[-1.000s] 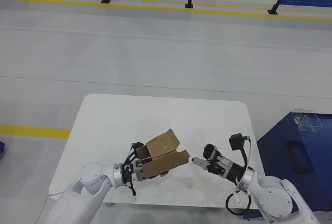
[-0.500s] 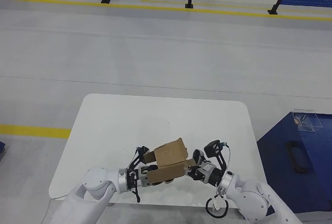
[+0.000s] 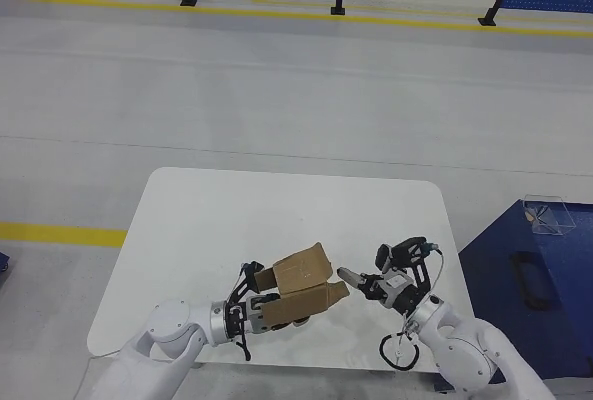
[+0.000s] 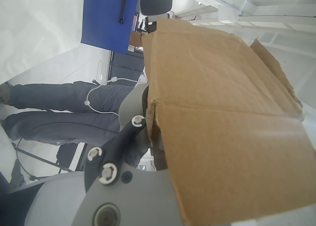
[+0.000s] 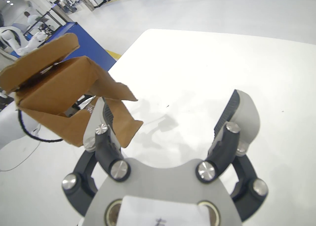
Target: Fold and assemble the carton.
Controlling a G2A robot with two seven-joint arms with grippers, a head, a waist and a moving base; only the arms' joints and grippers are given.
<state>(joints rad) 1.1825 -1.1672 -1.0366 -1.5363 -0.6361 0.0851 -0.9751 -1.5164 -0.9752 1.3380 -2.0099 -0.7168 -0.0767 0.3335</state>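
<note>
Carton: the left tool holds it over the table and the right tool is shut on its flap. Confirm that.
Wrong: the right tool is open, next to the flap, as the right wrist view shows. The left tool does hold the carton over the table.

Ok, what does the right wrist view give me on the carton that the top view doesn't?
Right wrist alone: the carton seen into its open, hollow end, flaps splayed, one flap beside a finger of the right gripper, jaws wide apart. Top alone: the left gripper clamping the carton's far end, and the whole table outline. Both: the carton held above the table, right gripper close by its open end.
</note>
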